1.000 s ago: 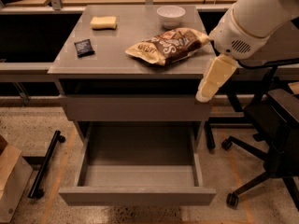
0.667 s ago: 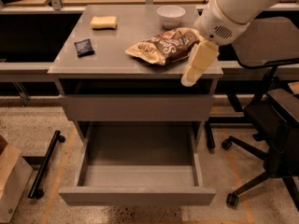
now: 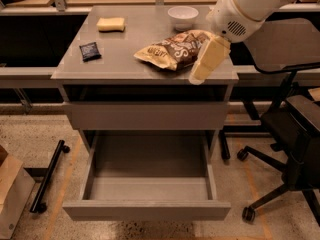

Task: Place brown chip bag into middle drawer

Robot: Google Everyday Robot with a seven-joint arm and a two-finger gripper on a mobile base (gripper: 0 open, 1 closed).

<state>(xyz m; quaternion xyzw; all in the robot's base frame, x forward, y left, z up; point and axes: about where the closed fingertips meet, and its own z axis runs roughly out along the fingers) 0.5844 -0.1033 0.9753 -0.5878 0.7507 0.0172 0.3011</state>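
Observation:
The brown chip bag lies on the grey cabinet top, right of centre, with its cream end pointing left. My gripper hangs from the white arm over the top's front right corner, just right of the bag and overlapping its right end in view. It holds nothing that I can see. The middle drawer is pulled out wide below, with nothing inside it. Above it is another plain grey drawer front, which is closed.
A white bowl stands at the back of the top, behind the bag. A yellow sponge-like block and a small dark flat packet lie on the left. A black office chair stands to the right. A cardboard box sits on the floor at left.
My gripper has moved left and slightly up, from beside the cabinet's right edge to the bag's right end. The bag and the drawer have not moved.

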